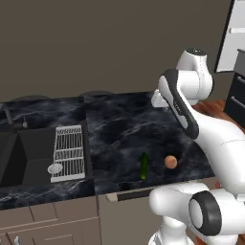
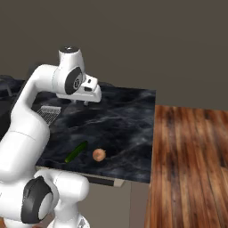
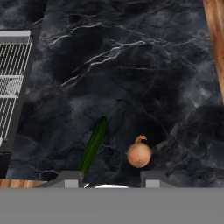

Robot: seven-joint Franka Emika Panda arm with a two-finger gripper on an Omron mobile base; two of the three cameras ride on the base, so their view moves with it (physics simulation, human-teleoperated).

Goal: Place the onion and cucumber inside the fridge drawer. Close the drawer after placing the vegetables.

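The claw [image 2: 87, 102] hangs above the dark marble surface [image 1: 124, 124], empty, its jaws spread apart. Below and nearer the front edge lie the onion [image 3: 139, 154] and, just beside it, the cucumber [image 3: 92, 145], its long axis running roughly front to back. Open room surrounds both.

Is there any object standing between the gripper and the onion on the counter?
Nothing visible does. The gripper hangs above bare black counter; the onion sits apart near the front edge, with the cucumber beside it, not between.
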